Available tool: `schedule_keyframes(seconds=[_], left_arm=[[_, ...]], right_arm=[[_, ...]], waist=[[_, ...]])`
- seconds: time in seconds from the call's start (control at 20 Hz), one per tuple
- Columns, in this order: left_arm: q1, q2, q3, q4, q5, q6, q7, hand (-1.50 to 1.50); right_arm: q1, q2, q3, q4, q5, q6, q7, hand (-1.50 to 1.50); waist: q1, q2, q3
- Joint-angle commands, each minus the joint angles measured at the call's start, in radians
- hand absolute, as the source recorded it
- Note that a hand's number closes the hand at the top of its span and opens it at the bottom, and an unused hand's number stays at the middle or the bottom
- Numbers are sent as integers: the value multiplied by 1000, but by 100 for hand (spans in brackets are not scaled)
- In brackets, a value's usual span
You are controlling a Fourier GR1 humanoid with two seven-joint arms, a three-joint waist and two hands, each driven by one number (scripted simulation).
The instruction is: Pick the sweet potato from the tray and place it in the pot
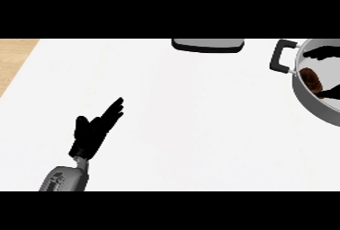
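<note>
The brown sweet potato [310,78] lies inside the steel pot [300,92] at the right edge, near the pot's left wall. Only black parts of my right hand [323,52] show, over the pot's opening: fingers above the sweet potato and another black part [332,93] below it, spread apart and not curled round it. The grey tray [207,45] sits at the counter's far edge with nothing visible on it. My left hand [93,130] rests open on the lower left of the counter, fingers straight and pointing up-right, holding nothing.
The pot's black handle [281,56] sticks out to the left toward the tray. The white counter [199,121] spans the view, and a strip of wooden floor [13,58] shows at the upper left.
</note>
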Motion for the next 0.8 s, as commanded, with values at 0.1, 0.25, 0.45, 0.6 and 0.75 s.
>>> schedule_keyframes(seconds=[0.1,0.25,0.45,0.6,0.75], left_arm=[[17,-12,-13,-32,-9,15,18,0],[16,-10,-11,-25,-7,11,21,0],[-6,-12,-1,4,-10,15,8,0],[22,-27,-10,-13,-17,30,-1,0],[-17,-11,-5,-28,-11,14,22,0]], right_arm=[[-64,-14,-243,74,-242,128,-33,-150],[-97,-90,-335,119,-329,156,27,-150],[-116,-134,-420,145,-413,129,103,-150],[-60,-219,-453,146,-448,230,59,-150],[-71,-248,-489,147,-485,263,89,-150]], waist=[[-10,-4,2],[-7,3,1],[-7,9,0],[-11,10,3],[2,16,4]])
